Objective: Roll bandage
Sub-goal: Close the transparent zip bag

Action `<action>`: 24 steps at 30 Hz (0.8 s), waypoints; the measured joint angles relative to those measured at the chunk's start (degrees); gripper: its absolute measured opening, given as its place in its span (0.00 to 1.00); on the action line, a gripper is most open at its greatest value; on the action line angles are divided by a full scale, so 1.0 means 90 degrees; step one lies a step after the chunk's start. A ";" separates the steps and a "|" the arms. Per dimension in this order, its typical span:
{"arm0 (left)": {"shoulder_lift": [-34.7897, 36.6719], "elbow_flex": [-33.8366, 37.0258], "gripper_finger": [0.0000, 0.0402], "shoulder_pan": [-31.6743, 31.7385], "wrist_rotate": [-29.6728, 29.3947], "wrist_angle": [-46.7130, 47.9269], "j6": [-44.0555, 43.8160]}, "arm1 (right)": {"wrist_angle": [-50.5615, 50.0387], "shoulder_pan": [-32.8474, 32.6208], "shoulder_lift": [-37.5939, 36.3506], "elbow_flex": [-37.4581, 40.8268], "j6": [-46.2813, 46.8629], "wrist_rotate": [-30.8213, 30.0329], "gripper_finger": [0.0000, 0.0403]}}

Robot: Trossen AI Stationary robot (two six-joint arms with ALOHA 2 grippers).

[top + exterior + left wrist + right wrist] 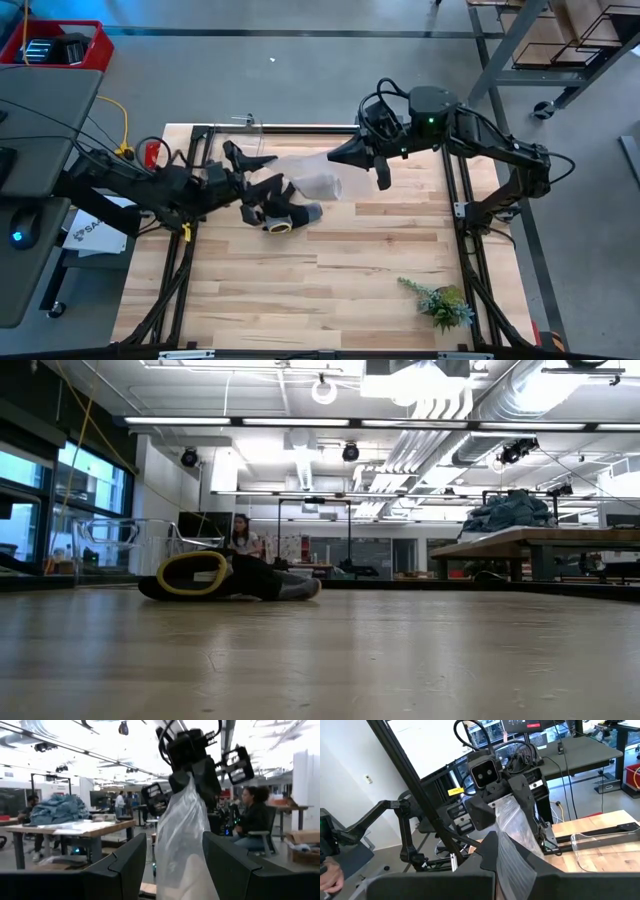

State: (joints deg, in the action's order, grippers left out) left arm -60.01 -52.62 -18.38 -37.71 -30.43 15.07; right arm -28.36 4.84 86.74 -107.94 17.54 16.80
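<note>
Wooden table (380, 260): right gripper (192, 772) pinches the plastic bag (185, 835) aloft. Can't spot the bandage, guessing light, floppy gauze, so grab 1 end.

The counter (380, 250) is of pale wood planks with darker streaks; the plastic bag (310, 180) is clear and whitish; the glove (283, 213) is black and grey with a yellow cuff; the small plant (443, 302) is green; both arms are black.

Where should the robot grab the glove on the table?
Probably the yellow cuff of the glove, coming from above. It stands open like a ring, so one finger could slip inside, while the rest lies flat. The right gripper holds the plastic bag.
</note>
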 joint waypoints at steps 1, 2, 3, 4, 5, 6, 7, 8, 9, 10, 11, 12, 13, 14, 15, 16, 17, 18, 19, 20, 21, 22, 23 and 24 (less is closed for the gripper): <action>-0.0008 0.0000 0.48 0.0008 0.0013 0.0029 0.0005 | 0.0000 0.0000 0.0000 0.0000 0.0000 0.0010 0.00; -0.0034 0.0000 0.48 0.0027 0.0062 0.0038 0.0007 | 0.0000 0.0000 0.0000 0.0000 0.0000 0.0016 0.00; -0.0053 0.0000 0.48 0.0051 0.0142 0.0036 0.0008 | 0.0003 0.0000 0.0000 0.0000 0.0000 0.0017 0.00; -0.0073 0.0000 0.48 0.0056 0.0175 0.0032 0.0008 | 0.0006 0.0000 0.0000 0.0000 0.0000 0.0017 0.00; -0.0096 0.0000 0.48 0.0059 0.0178 0.0019 0.0008 | 0.0005 0.0000 0.0000 0.0000 0.0000 0.0017 0.00; -0.0117 0.0000 0.48 0.0059 0.0149 0.0011 0.0013 | 0.0007 0.0000 0.0000 0.0000 0.0000 0.0017 0.00; -0.0135 0.0000 0.48 0.0059 0.0126 -0.0003 0.0025 | 0.0007 0.0000 0.0000 0.0000 0.0000 0.0017 0.00; -0.0140 0.0000 0.48 0.0059 0.0126 -0.0049 0.0049 | 0.0007 0.0000 0.0000 0.0000 0.0000 0.0017 0.00; -0.0140 0.0000 0.48 0.0059 0.0139 -0.0110 0.0081 | 0.0007 0.0000 0.0000 0.0000 0.0000 0.0017 0.00; -0.0134 0.0000 0.48 0.0059 0.0176 -0.0143 0.0123 | 0.0007 0.0000 0.0000 0.0000 0.0000 0.0017 0.00; -0.0131 0.0000 0.48 0.0059 0.0200 -0.0146 0.0170 | 0.0007 0.0000 0.0000 0.0000 0.0000 0.0017 0.00; -0.0131 0.0000 0.48 0.0059 0.0208 -0.0147 0.0216 | 0.0007 0.0000 0.0000 0.0000 -0.0002 0.0017 0.00; -0.0136 0.0000 0.48 0.0059 0.0218 -0.0156 0.0264 | 0.0007 0.0000 0.0000 0.0000 -0.0002 0.0017 0.00; -0.0142 0.0000 0.48 0.0059 0.0250 -0.0193 0.0304 | 0.0007 0.0000 0.0000 0.0000 0.0000 0.0017 0.00; -0.0142 0.0000 0.47 0.0059 0.0286 -0.0244 0.0347 | 0.0007 0.0000 0.0000 0.0000 0.0000 0.0017 0.00; -0.0136 0.0000 0.47 0.0059 0.0299 -0.0281 0.0369 | 0.0007 0.0000 0.0000 0.0000 -0.0002 0.0017 0.00; -0.0135 0.0000 0.47 0.0056 0.0292 -0.0285 0.0393 | 0.0007 0.0000 0.0000 0.0000 0.0000 0.0017 0.00; -0.0146 0.0000 0.46 0.0059 0.0277 -0.0287 0.0398 | 0.0007 0.0000 0.0000 0.0000 -0.0002 0.0017 0.00; -0.0161 0.0000 0.45 0.0075 0.0279 -0.0284 0.0399 | 0.0007 0.0000 0.0000 0.0000 -0.0002 0.0017 0.00; -0.0171 0.0000 0.45 0.0094 0.0280 -0.0268 0.0401 | 0.0007 0.0000 0.0000 0.0000 -0.0002 0.0017 0.00; -0.0176 0.0000 0.44 0.0108 0.0282 -0.0257 0.0404 | 0.0007 0.0000 0.0000 0.0000 -0.0002 0.0017 0.00; -0.0183 0.0000 0.44 0.0132 0.0280 -0.0273 0.0404 | 0.0007 0.0000 0.0000 0.0000 -0.0002 0.0017 0.00; -0.0192 0.0000 0.43 0.0143 0.0282 -0.0294 0.0404 | 0.0007 0.0000 0.0000 0.0000 -0.0002 0.0017 0.00; -0.0210 0.0000 0.43 0.0164 0.0282 -0.0299 0.0404 | 0.0007 0.0000 0.0000 0.0000 -0.0002 0.0017 0.00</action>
State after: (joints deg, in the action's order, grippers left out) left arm -61.91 -52.62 -16.90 -35.18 -33.12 18.70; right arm -28.29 4.84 86.74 -107.94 17.52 16.95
